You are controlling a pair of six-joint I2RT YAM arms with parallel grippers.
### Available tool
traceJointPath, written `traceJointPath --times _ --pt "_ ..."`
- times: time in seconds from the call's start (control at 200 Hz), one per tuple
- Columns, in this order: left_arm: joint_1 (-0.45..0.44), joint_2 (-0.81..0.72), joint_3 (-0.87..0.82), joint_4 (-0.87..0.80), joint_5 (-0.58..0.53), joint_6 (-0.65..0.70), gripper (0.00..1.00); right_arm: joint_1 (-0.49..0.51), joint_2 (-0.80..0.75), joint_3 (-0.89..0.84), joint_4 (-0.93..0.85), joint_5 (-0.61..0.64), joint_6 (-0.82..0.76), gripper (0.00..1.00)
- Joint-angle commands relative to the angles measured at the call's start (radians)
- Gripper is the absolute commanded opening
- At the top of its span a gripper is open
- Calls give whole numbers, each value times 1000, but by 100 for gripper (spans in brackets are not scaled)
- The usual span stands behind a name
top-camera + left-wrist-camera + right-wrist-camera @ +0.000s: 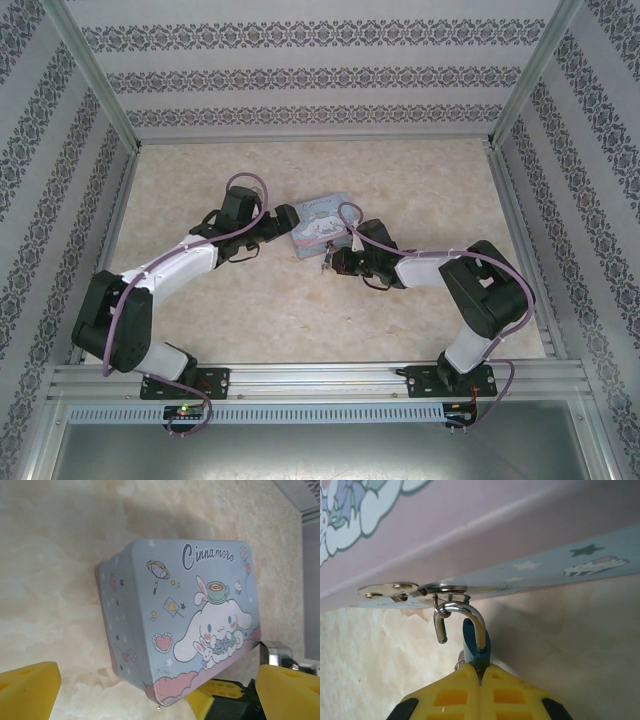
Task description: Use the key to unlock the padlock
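Note:
The padlock is tiny with a blue body, and my right gripper is shut on that body. Its silver shackle stands open, one end free, and hooks through the ring of the metal hasp on the pale blue cartoon tin. A bit of metal that looks like the key pokes out beside the lock body, mostly hidden by my fingers. From above, the right gripper sits at the tin's near edge. My left gripper is open, its yellow fingers wide apart just short of the tin.
The tin lies tilted on the marble-patterned table between both arms. The left gripper is at its left end. Patterned walls and metal rails box in the workspace.

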Motion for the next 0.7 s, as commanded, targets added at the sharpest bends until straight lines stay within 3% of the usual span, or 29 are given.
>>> traceJointPath --times 0.0,0.3,0.694 --pt "-32 36 57 -109 -76 84 100 -16 -18 -28 11 -30 44 1" --pt "-118 163 194 -238 -209 183 100 -35 -16 -50 69 -66 110 0" --pt "-172 221 173 -261 -286 195 100 -66 11 -89 186 -107 227 0"
